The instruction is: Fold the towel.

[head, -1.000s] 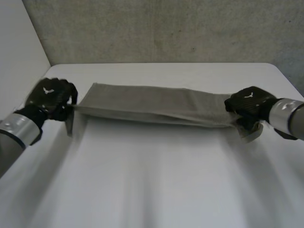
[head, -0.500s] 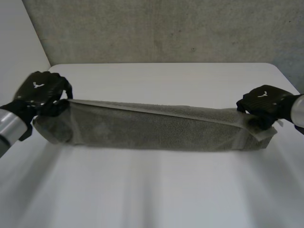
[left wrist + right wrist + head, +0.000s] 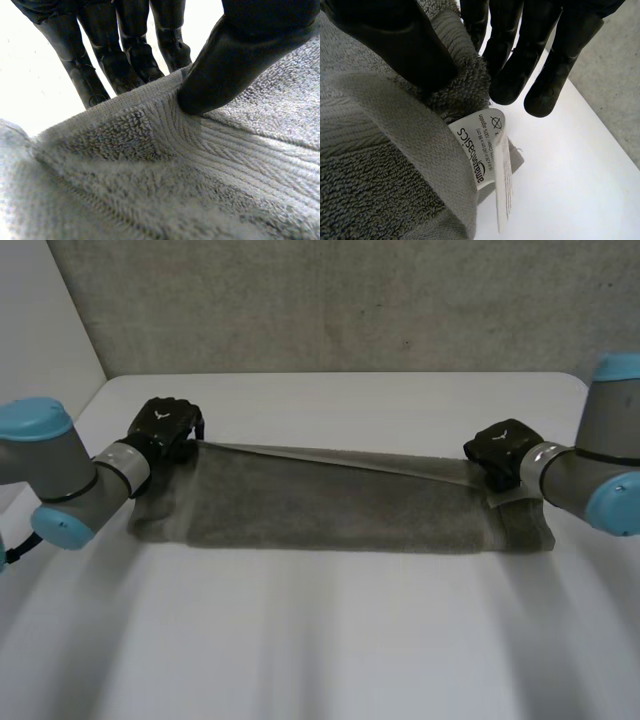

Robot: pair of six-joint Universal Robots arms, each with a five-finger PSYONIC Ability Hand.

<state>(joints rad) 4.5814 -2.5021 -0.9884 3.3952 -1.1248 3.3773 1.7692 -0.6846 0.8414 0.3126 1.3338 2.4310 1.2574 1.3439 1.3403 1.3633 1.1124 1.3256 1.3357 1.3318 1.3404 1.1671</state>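
Observation:
A grey towel [image 3: 330,508] lies as a long band across the white table [image 3: 330,640]. My left hand [image 3: 163,429] holds its far left corner. In the left wrist view the thumb [image 3: 235,60] presses the towel's edge [image 3: 150,150] against the fingers [image 3: 125,55] behind it. My right hand [image 3: 500,448] holds the far right corner. In the right wrist view the thumb [image 3: 395,45] and fingers [image 3: 520,55] pinch the towel [image 3: 380,165], and a white care label [image 3: 487,150] hangs below them. The edge stretched between both hands runs slightly above the lower layer.
A grey wall [image 3: 350,300] stands behind the table's far edge. A pale panel [image 3: 40,330] rises at the far left.
Both hands have carried the held edge away from me, toward the far side, and lowered it. The towel now lies as a band on the table instead of hanging.

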